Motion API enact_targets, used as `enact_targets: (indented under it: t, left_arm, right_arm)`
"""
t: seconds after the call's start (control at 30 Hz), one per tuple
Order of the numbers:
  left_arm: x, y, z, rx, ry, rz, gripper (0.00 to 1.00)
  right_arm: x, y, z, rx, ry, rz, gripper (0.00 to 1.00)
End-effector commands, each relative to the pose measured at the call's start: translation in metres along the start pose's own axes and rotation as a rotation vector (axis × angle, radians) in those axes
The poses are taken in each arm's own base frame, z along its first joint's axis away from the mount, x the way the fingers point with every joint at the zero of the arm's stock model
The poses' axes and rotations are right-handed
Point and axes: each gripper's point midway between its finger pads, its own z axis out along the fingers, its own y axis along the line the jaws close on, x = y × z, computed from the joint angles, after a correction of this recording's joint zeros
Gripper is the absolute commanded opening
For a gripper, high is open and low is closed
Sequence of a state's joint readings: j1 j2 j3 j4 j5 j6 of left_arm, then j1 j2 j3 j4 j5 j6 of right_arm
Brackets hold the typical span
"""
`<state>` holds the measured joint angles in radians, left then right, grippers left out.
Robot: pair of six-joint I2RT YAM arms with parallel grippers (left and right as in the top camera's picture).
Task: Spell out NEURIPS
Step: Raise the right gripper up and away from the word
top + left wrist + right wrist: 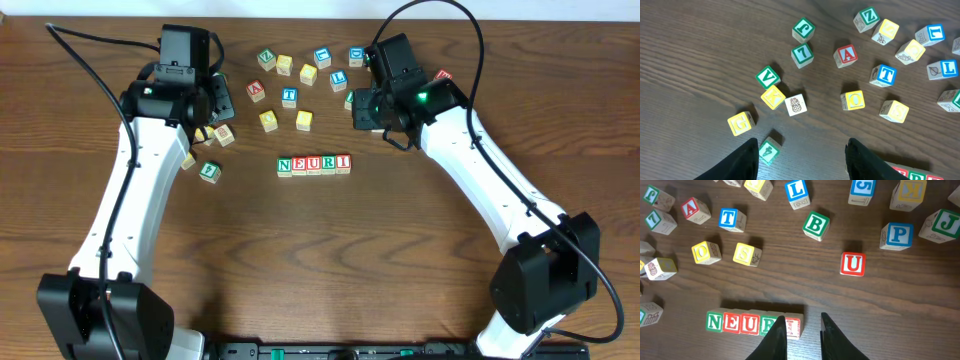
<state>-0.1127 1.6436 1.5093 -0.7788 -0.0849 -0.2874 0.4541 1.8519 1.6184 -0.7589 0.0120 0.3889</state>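
Five of the seven letters are in place. Near the middle of the surface (320,250) a tidy row reads green N (285,166), red E (299,166), red U (314,165), green R (328,164) and red I (343,163), the cubes touching side by side and facing the robot. By that count the word is a little over two thirds done, and only P and S remain to be added on the right of the I.

Both missing letters lie among the loose cubes (305,72) scattered beyond the row. The blue P (897,235) shows in the right wrist view, well apart from the row and just beside a second U cube (852,264) that the word does not need. The yellow S (746,254) sits nearer the row, between it and the rest of the scatter.

The right hand (802,317) points down toward the I end of the row with its fingers parted a little and nothing between them, so it is released and empty. Judging by the overhead view, it hangs above the scatter and not at the row itself. The left hand (802,145) is also released, fingers half open over bare wood, with a green 4 cube (769,151) just beside one finger but not gripped.

The next step is probably fetching the P, which lies on the right arm's side
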Motion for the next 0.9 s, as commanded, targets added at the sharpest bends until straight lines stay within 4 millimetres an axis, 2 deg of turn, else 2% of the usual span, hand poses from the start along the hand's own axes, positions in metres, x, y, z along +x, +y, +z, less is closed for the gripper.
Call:
enact_targets:
  t: [0.0,0.47,0.67,0.87]
  left_arm:
    - [-0.001,0.004,0.003,-0.017,0.000,0.002,0.55]
    - [0.001,0.000,0.002,0.008,0.013,0.004,0.55]
    - [-0.003,-0.002,-0.018,0.034,-0.018,0.000,0.55]
    - [-0.003,0.001,-0.036,0.044,-0.034,-0.004,0.55]
  right_arm:
    - [-0.003,-0.004,0.002,0.007,-0.005,-0.006,0.18]
    - [0.006,0.000,0.002,-0.016,0.033,-0.005,0.20]
    - [0.018,0.002,0.001,-0.039,0.086,-0.004,0.21]
    - [0.019,0.004,0.001,-0.042,0.092,-0.004,0.22]
